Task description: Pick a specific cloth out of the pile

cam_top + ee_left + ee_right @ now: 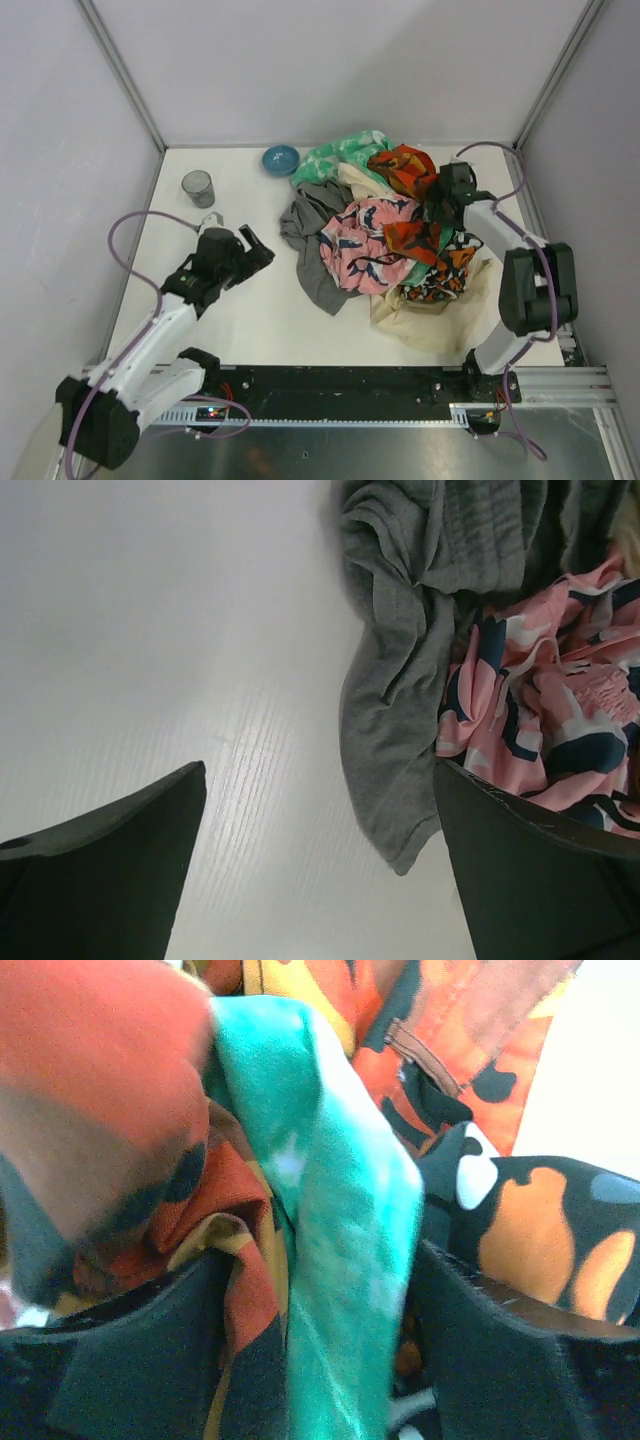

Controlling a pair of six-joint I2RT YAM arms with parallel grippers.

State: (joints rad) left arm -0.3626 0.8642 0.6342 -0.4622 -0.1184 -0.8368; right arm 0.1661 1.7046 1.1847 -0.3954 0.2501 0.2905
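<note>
Your left tool (258, 248) is spread near the cloth (310, 240); your right tool (320, 1260) straddles the pile (395, 172); you cannot tell if it pinches.

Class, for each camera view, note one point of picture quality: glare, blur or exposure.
Top external: even, soft light, faint shadows beside the heap of colourful cloths. Left wrist: a pale sheen streaks the white table; the plain dark grey cloth is sharp. Right wrist: the orange-red cloth at upper left is blurred, the table at upper right washed out.
</note>
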